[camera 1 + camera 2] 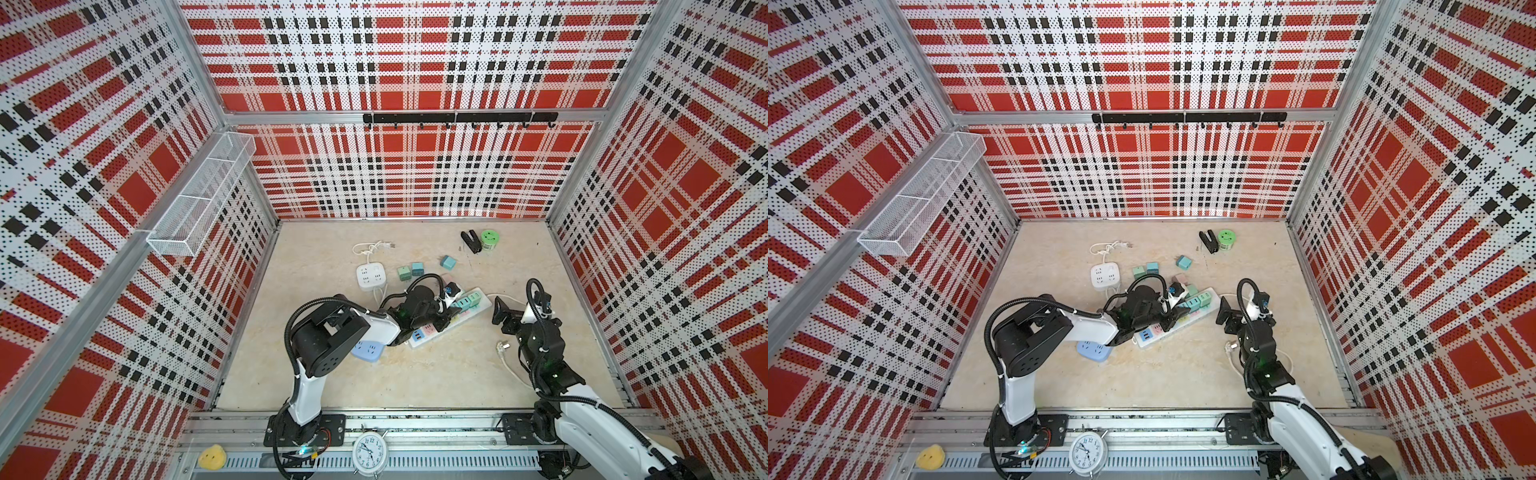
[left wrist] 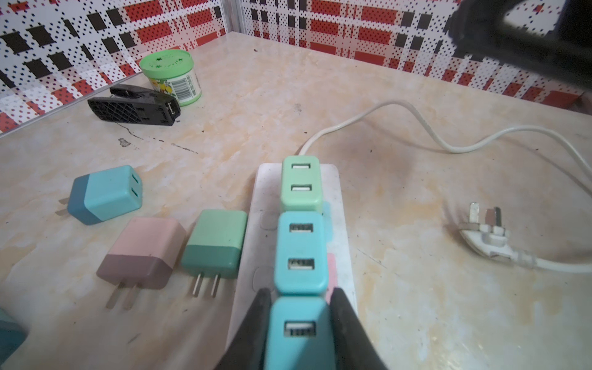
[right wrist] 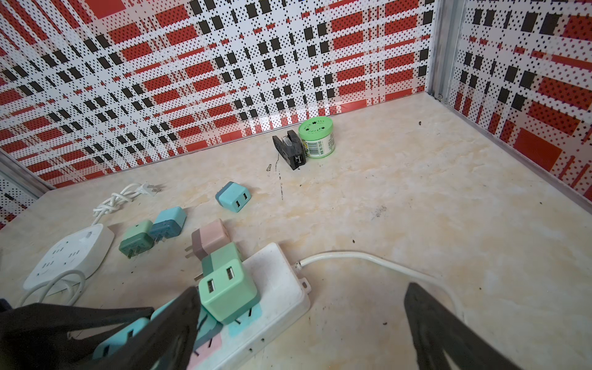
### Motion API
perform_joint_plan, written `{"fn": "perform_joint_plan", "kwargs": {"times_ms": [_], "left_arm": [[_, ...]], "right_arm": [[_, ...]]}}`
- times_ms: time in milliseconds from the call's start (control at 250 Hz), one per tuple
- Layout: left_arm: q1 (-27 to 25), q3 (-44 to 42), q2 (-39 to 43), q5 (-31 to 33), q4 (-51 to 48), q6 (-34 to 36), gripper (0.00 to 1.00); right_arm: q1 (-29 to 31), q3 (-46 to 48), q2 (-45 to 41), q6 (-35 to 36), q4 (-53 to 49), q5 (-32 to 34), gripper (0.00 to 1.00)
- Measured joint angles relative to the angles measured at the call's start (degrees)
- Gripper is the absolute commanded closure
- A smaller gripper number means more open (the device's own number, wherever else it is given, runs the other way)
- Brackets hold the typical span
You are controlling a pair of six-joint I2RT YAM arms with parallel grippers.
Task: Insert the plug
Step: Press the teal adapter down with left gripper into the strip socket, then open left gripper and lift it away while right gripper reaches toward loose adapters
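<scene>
The left hand (image 2: 300, 291) is clamped on a light-blue plug (image 2: 299, 336). The plug stands on the white power strip (image 2: 344, 198), in line with a second blue plug (image 2: 301, 253) and a pale green plug (image 2: 301, 185) nearer the strip's cord end; whether its prongs are fully in is hidden. The right hand (image 3: 304, 304) hangs just off that cord end, jaws spread wide and holding nothing.
</scene>
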State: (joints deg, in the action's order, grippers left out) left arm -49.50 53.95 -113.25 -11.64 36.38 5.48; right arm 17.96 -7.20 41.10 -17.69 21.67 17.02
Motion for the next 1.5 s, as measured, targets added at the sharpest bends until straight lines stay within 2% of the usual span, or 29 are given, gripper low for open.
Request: {"fn": "perform_joint_plan", "kwargs": {"times_ms": [380,788,836,864,1012,1113,1269,1445,1501], "left_arm": [[1.36,0.20,-0.44,-1.92,0.09,-3.06,1.00],[-0.76,-0.33,-0.50,3.06,1.33,-0.85,1.00],[-0.83,-0.39,-0.52,3.23,1.49,-0.68,0.94],[-0.87,-0.44,-0.52,3.37,1.57,-0.63,0.88],[-1.07,-0.57,-0.59,3.85,1.40,-0.20,0.29],[-1.07,-1.79,-0.31,4.42,0.55,-0.11,0.00],[-1.07,-4.92,5.42,6.10,-2.54,0.02,0.01],[-0.76,-9.46,20.61,12.94,-2.82,-1.84,0.01],[-0.68,-11.43,25.66,15.78,-2.27,-2.16,0.01]], "right_arm": [[0.00,0.04,-0.26,0.00,-0.04,-0.02,0.00],[0.00,0.04,-0.28,-0.20,-0.09,0.07,0.00],[0.00,0.04,-0.31,-0.37,-0.20,0.20,0.00],[0.00,0.04,-0.37,-0.50,-0.33,0.31,0.00],[0.00,0.04,-0.66,-1.46,-1.20,1.81,0.00],[0.00,0.04,-0.66,-2.10,-2.14,3.34,0.00],[0.00,-0.76,0.76,-2.51,-3.37,5.22,0.00],[0.00,-6.56,4.66,-3.76,-9.25,5.09,0.00],[0.00,-9.68,6.19,-4.24,-11.87,3.91,0.03]]}}
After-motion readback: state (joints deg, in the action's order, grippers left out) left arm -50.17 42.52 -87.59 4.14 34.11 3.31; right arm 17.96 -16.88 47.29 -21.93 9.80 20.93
